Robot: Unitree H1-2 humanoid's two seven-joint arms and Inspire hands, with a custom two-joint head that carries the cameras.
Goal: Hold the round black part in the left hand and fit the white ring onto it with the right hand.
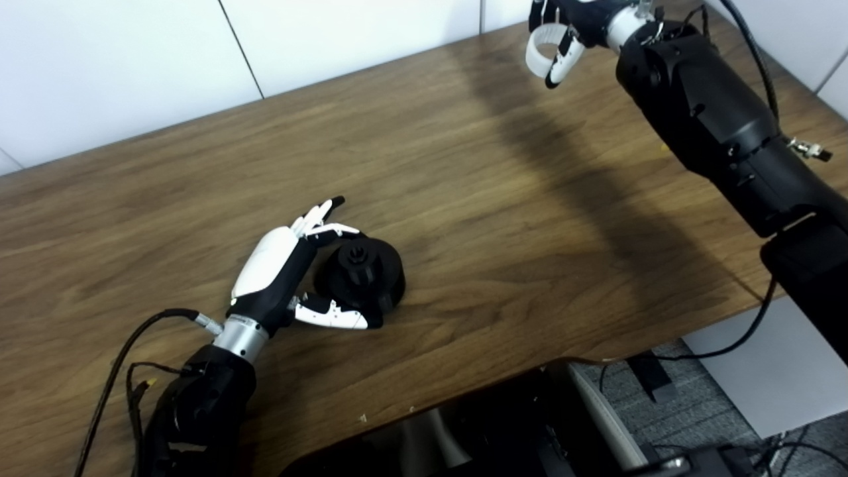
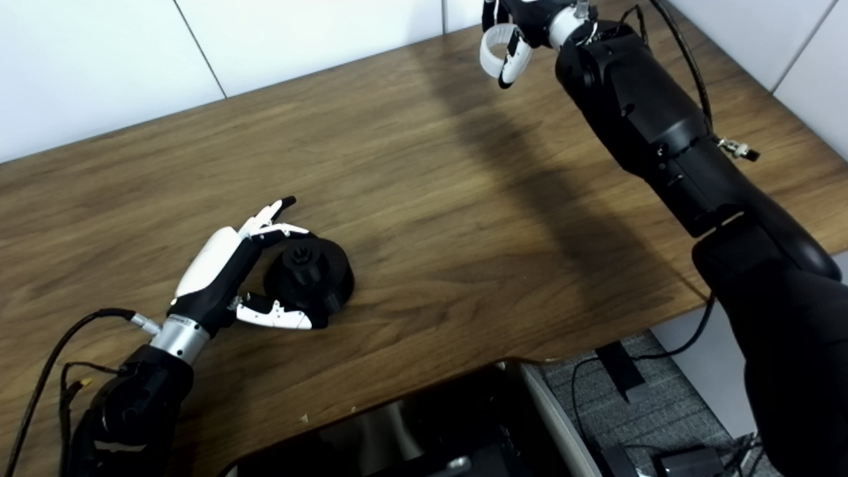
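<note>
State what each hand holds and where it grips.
Right hand holds the white ring by its band. Left hand cups the round black part's side on the table.

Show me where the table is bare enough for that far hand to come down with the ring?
The wide middle of the table, between the round black part and the right hand holding the white ring, is bare. It is crowded only near the left hand, cupped around the part.
</note>
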